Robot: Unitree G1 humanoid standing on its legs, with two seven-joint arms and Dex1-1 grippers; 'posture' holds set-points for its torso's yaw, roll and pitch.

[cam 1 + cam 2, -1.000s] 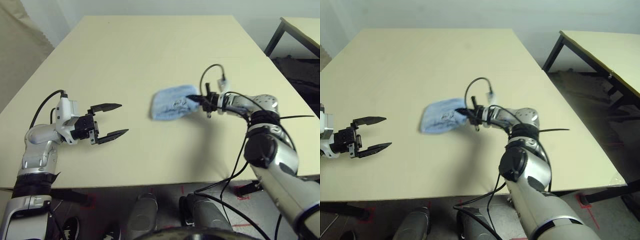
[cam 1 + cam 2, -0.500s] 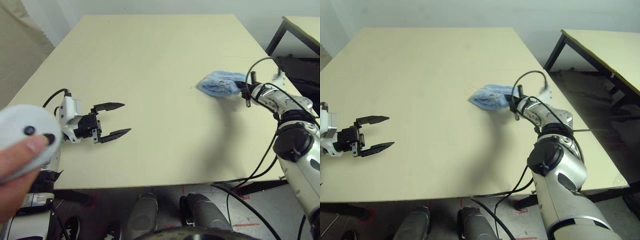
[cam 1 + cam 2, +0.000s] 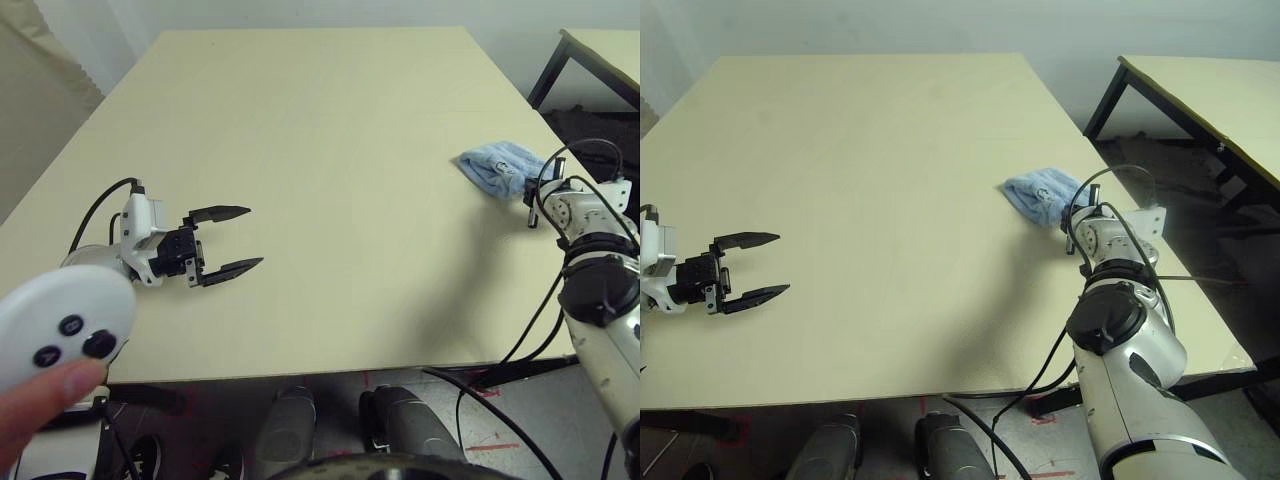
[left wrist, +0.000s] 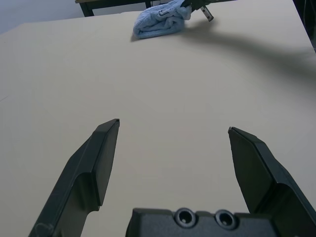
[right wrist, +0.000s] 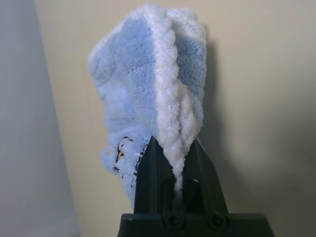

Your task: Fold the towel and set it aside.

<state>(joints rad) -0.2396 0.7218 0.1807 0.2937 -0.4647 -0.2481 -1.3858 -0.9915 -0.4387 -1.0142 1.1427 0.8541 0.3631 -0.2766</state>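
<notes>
The towel, light blue with white stitched edging, lies bunched and folded near the table's right edge. My right gripper is shut on the towel's white edge, with the cloth standing up between its black fingers. The same folded towel rests on the table by my right wrist. My left gripper hovers over the table's front left, open with nothing between its fingers. In the left wrist view the towel lies far across the table.
A person's hand holds a white remote controller at the lower left, in front of my left arm. A second table stands to the right across a gap. The beige table is bare in its middle and far part.
My right gripper has dragged the towel from the table's middle to near its right edge. The hand with the controller has come into the lower left. My left gripper has stayed put.
</notes>
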